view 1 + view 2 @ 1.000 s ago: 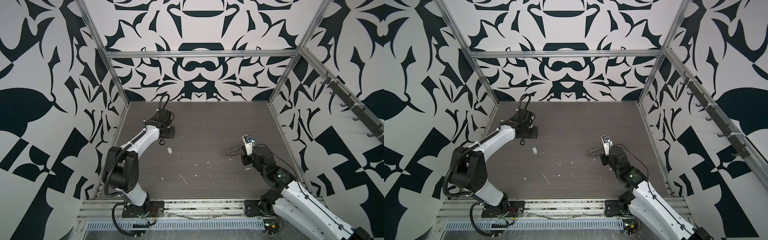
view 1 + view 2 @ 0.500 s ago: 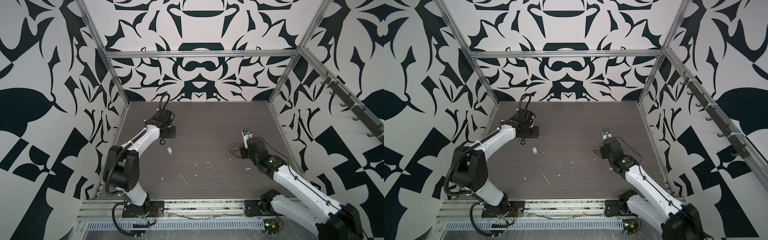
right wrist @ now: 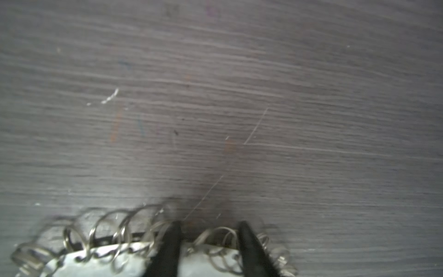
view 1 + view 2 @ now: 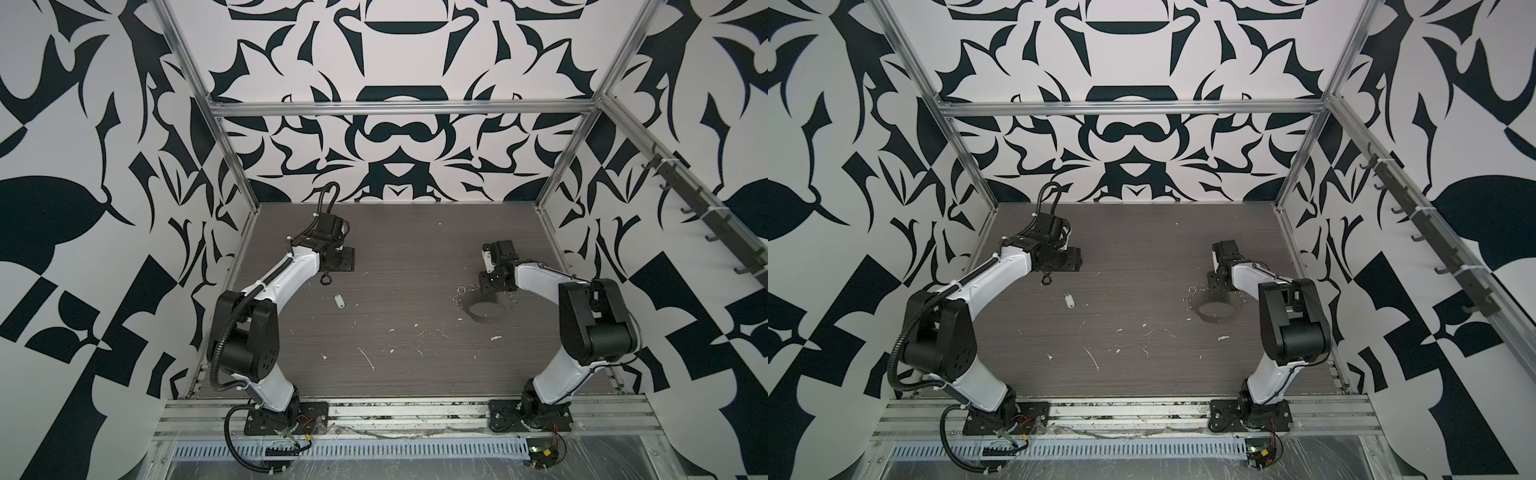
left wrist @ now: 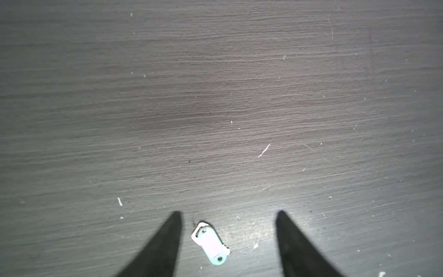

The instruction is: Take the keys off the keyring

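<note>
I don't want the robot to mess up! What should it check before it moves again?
1. Pale mint-white oval plastic tag is off the hoop, lying alone on the dark wood-grain table: ok.
2. Large grey metal hoop strung with small silver split rings rests on the table: ok.
3. Left claw is open and empty above the tag: ok.
4. Right claw is open, with a finger on each side of some rings: ok.
5. Right claw is clear of the rings, so lifting won't snag them: cannot tell, the picture is blurred.
6. No more tags on the hoop: cannot tell, none show, but part is hidden.
</note>
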